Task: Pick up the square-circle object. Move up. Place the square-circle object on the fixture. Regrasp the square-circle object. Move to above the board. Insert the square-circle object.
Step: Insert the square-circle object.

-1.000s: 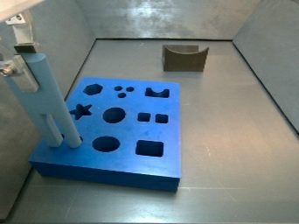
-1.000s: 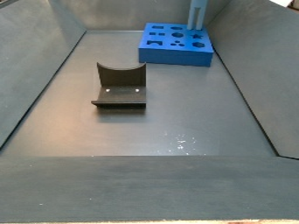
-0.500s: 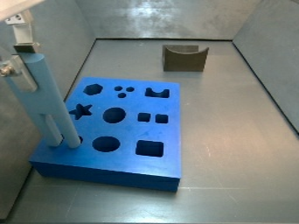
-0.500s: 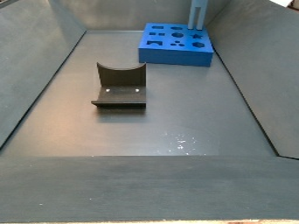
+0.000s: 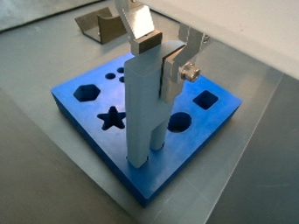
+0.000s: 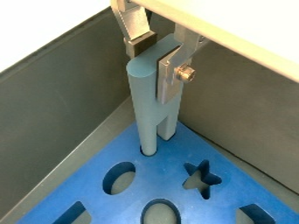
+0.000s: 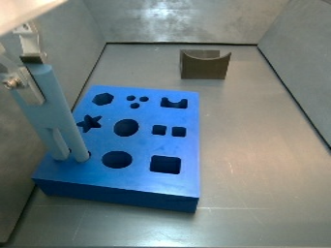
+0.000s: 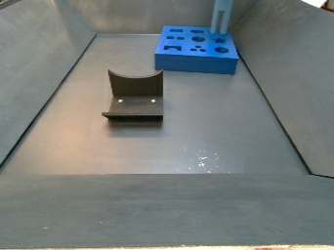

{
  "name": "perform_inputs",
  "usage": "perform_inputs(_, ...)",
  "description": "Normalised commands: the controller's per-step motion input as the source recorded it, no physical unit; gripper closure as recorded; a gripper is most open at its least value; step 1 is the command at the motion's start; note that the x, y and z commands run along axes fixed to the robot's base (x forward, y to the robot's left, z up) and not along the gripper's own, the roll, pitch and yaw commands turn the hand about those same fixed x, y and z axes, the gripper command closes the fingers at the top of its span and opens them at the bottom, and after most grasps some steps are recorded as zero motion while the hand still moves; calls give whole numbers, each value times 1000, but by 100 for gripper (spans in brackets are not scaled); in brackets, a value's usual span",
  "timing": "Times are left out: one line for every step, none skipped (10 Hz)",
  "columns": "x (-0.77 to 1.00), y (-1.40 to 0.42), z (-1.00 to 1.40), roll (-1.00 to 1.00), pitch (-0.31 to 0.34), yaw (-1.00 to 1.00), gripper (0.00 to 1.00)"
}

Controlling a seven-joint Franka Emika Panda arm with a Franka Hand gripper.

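Observation:
The square-circle object [image 7: 52,116], a pale blue bar, stands upright with its lower end in a hole at a corner of the blue board [image 7: 142,181]. It shows from opposite sides in the two wrist views [image 5: 142,105] [image 6: 149,105]. The gripper [image 7: 23,63] is at the bar's top end with one finger on each side [image 5: 158,54] [image 6: 155,54]. The jaws stand apart: one pad is off the bar, and the other plate lies along it. The fixture [image 7: 203,65] stands empty, far from the board. A side view shows the bar [image 8: 220,18] at the board's far edge.
Grey walls enclose the floor. The bar and the gripper stand close to one wall [image 7: 11,145]. The board [image 8: 196,63] lies at the far end in a side view, with the fixture [image 8: 133,98] mid-floor. The board has several other open holes [image 5: 111,118].
The gripper's fingers have shifted slightly at the bar's top. The bar stays upright in its hole in the board. Nothing else has moved.

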Motion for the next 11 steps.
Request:
perform_inputs(0, 0, -477, -57, 0, -69, 100)
perform_inputs(0, 0, -546, -11, 0, -77, 100)
perform_inputs(0, -54, -586, 0, 20, -83, 100)
perform_inputs(37, -260, -574, 186, 106, -137, 100)
perform_inputs(106, -337, -591, 317, 160, -197, 100)
perform_inputs(140, -274, -646, 257, 177, -246, 100)
perform_inputs(126, -166, -669, 189, 151, -269, 100)
perform_inputs(97, -129, -717, 129, 123, -283, 100)
perform_inputs(111, -103, -789, 77, 117, -271, 100)
perform_inputs(106, -80, -829, 23, 86, -231, 100)
perform_inputs(49, -49, -854, 0, 66, -129, 100)
